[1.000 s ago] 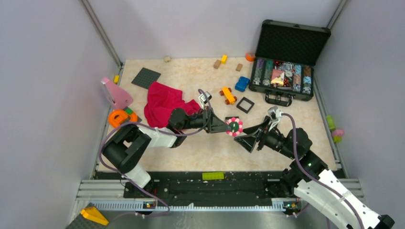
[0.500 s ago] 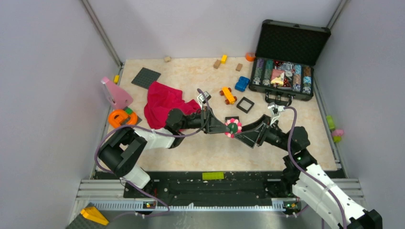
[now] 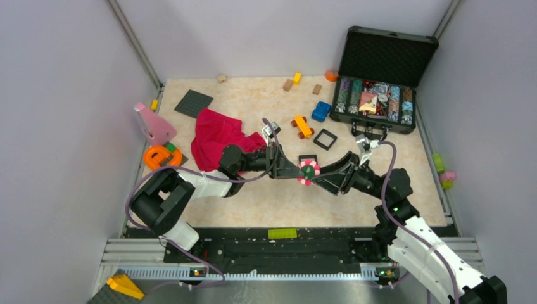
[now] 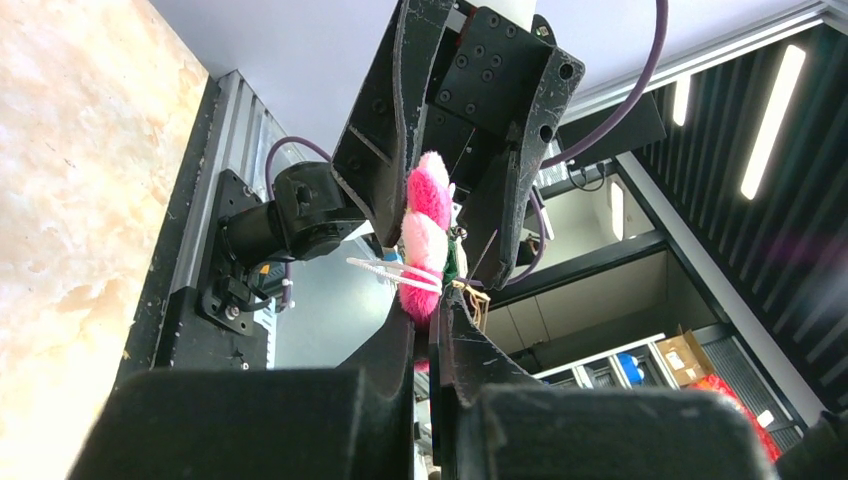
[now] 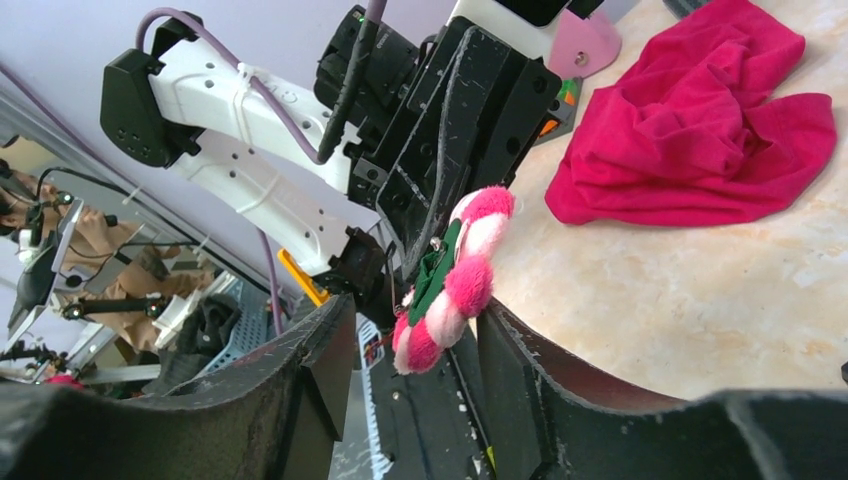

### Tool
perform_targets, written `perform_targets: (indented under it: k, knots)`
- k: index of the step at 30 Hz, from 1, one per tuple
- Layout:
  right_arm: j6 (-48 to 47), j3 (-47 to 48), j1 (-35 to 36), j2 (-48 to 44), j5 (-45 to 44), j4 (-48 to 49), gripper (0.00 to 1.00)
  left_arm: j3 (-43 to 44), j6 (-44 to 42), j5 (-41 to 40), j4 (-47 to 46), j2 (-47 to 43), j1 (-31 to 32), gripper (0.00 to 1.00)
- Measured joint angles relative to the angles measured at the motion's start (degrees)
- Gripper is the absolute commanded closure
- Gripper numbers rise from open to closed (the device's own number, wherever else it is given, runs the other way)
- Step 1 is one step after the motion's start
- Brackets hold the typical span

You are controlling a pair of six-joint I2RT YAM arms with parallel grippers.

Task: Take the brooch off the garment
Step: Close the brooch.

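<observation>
So from the top camera, the brooch (image 3: 308, 171) is hanging in the air over the counter (image 3: 266, 202), well apart from the red garment (image 3: 218, 136), which is lying crumpled further back on the left. The left tool (image 3: 297, 172) is pinching it by one edge with its jaws squeezed right together. The right tool (image 3: 316, 177) is sitting nose to nose with it from the other side, one finger on each side of the brooch.

From the left wrist camera, the left fingers are only gripping the bottom rim of the petals, edge-on. The right tool's two fingers are standing either side of the upper half.

From the right wrist camera, the brooch is sitting between the right fingers (image 5: 520, 380), which are standing roughly half open. I'm seeing a gap on one side, so I'm reading it as not clamped. I can't tell whether the other finger is touching.

As for handling, it's looking like fluffy plush: very light, soft and squashy, not fragile. I'm guessing the petals are going to fold and slide out of a rim-only pinch. I'd be taking hold flat across both faces, over the dark green middle (image 5: 430, 275), where it's probably firmer. I'm not making out any pin.
</observation>
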State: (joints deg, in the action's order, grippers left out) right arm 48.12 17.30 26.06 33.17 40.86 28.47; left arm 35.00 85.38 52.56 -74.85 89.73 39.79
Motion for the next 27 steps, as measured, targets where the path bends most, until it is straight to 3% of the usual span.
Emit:
perform_targets:
  k: [27]
  knots:
    - [1.6,0.0,0.0,3.08,0.48,3.74,0.69,0.55,0.02,1.9,-0.39,0.0,0.76,1.0]
